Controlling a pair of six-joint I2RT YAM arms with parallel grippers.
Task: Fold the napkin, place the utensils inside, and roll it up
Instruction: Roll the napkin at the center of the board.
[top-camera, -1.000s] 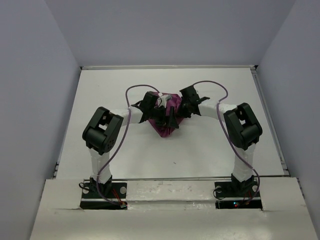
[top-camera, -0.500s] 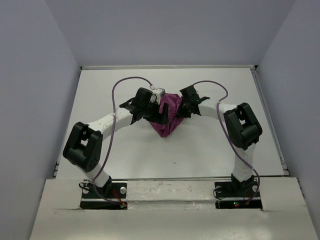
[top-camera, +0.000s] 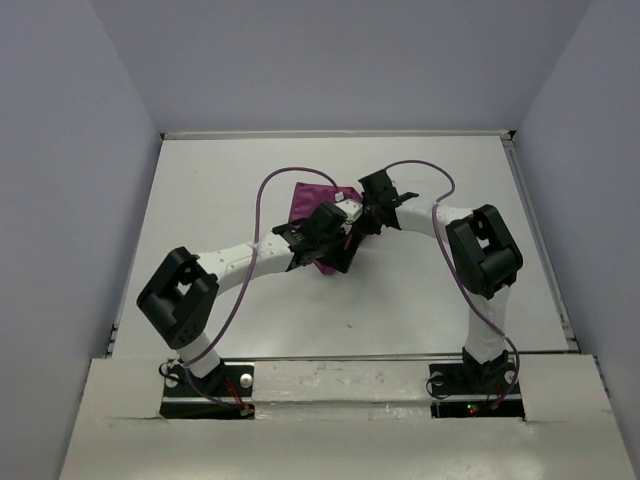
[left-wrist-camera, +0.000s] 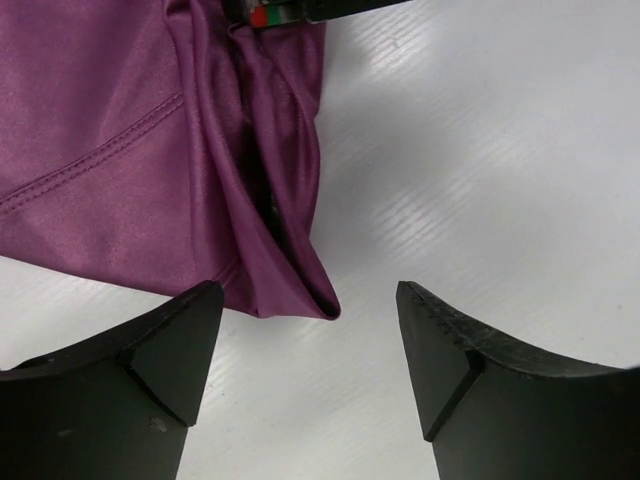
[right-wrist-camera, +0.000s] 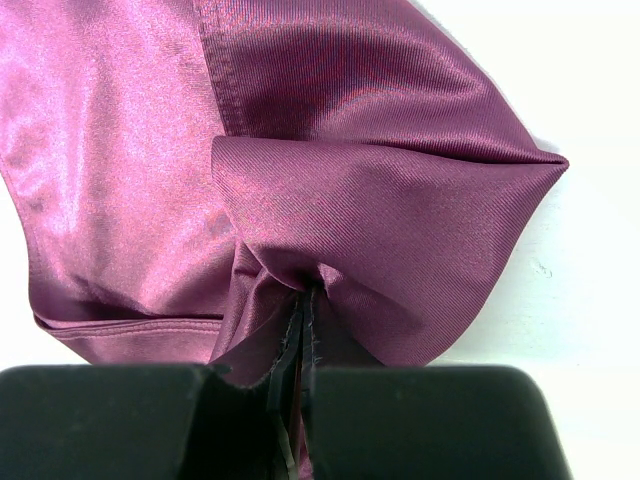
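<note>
While beneath left arm (top-camera: 250, 262), napkin (top-camera: 308, 198) half-hidden.

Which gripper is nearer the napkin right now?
Right. The right gripper is shut on the napkin, pinching a bunched fold; the left gripper hovers open at its corner, not gripping.

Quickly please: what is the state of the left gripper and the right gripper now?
Left gripper: jaws open, holding nothing.
Right gripper: jaws shut on a pinched fold of the napkin.

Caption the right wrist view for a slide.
Right gripper shut on a bunched fold of the plum-purple napkin, above the white table.
</note>
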